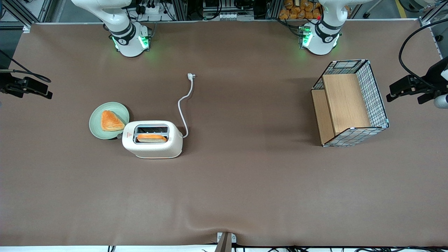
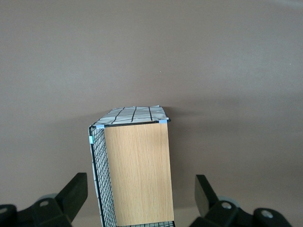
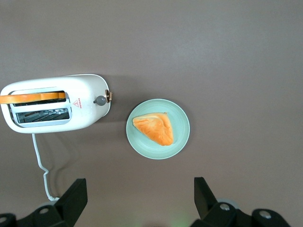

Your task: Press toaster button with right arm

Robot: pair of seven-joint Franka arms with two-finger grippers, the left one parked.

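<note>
gripper (image 3: 139, 201): only the two black fingertips (image 3: 75, 194) show, spread wide, body cut by the frame edge. In the front view it sits at the working arm's end of the desk (image 1: 245, 196), cropped. toaster (image 3: 57, 103): lever too small to read. Basket (image 2: 135, 165) is whole in the front view.

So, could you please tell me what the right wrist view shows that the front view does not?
Only the right wrist view shows the toaster's grey knob. Only the front view shows the wire basket and the cord's plug. Both show the toaster, its bread slice and the plate holding a pastry.
</note>
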